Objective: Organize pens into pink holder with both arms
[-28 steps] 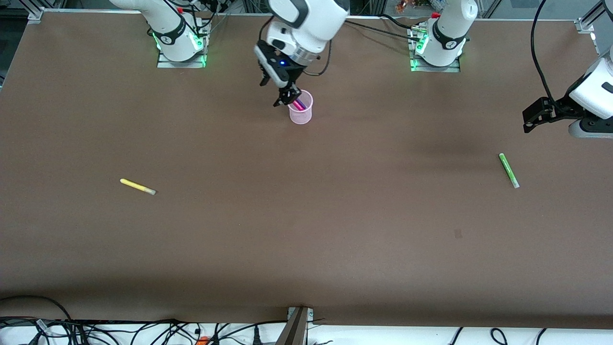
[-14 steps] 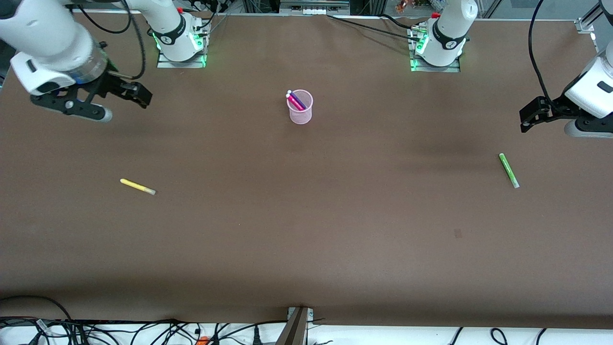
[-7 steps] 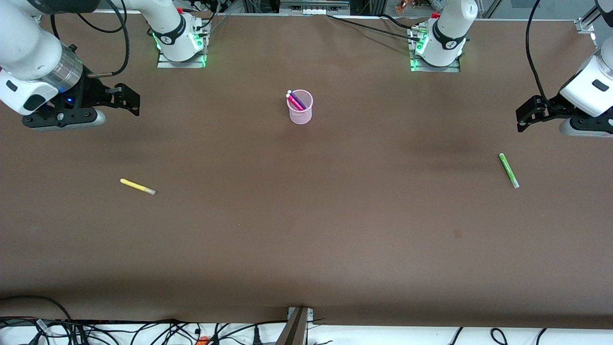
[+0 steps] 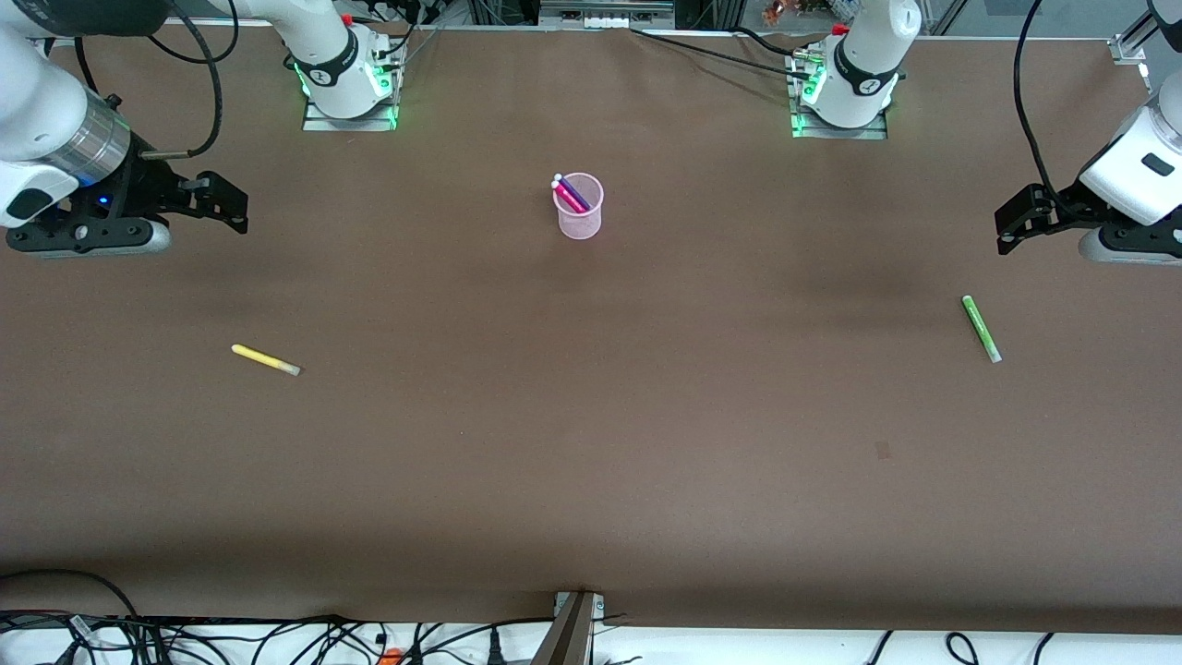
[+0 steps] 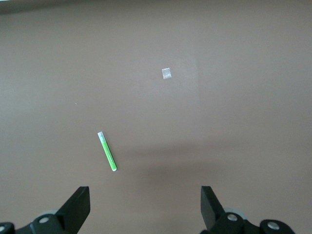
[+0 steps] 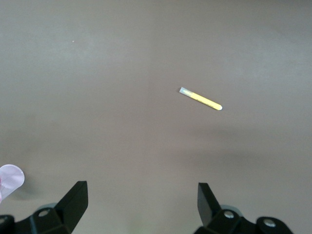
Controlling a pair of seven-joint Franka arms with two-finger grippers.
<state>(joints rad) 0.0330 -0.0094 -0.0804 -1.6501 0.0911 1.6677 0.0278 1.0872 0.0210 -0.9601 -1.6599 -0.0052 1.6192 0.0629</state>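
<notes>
The pink holder [image 4: 580,215] stands mid-table toward the bases, holding the magenta pen [image 4: 568,198] and the purple pen [image 4: 576,193]. It shows at the edge of the right wrist view [image 6: 9,179]. The yellow pen [image 4: 265,359] lies flat toward the right arm's end of the table and shows in the right wrist view [image 6: 201,99]. The green pen [image 4: 982,328] lies flat toward the left arm's end and shows in the left wrist view [image 5: 107,151]. My right gripper [image 4: 222,201] is open and empty over bare table, above its end. My left gripper [image 4: 1016,224] is open and empty, up over its end.
The two arm bases [image 4: 349,83] [image 4: 845,88] stand along the table's edge farthest from the front camera. A small pale mark [image 4: 883,450] lies on the brown table top [image 4: 591,416]. Cables [image 4: 277,637] lie off the edge nearest the front camera.
My right gripper left the holder, where the purple pen now stands with the magenta one, and swung to its end of the table. My left gripper barely shifted.
</notes>
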